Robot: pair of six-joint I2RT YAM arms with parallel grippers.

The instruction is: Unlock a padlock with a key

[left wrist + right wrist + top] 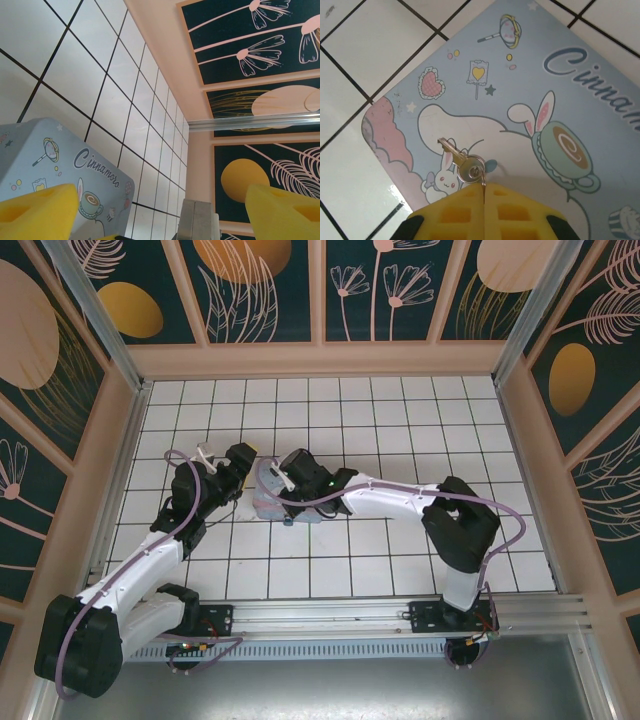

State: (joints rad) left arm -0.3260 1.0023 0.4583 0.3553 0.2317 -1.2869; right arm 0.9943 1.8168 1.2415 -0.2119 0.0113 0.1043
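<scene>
Right wrist view: I see the key (454, 156) lying on the lid of the cartoon tin box (560, 75), with its blade pointing to 10 o'clock. Its ring (474, 169) goes into the seam of the right gripper (484, 197), whose yellow tips are pressed together and pinch it. The left gripper (160, 215) stands wide apart, with nothing between its tips. The tin is at its 4 o'clock, and I cannot tell if they touch.
</scene>
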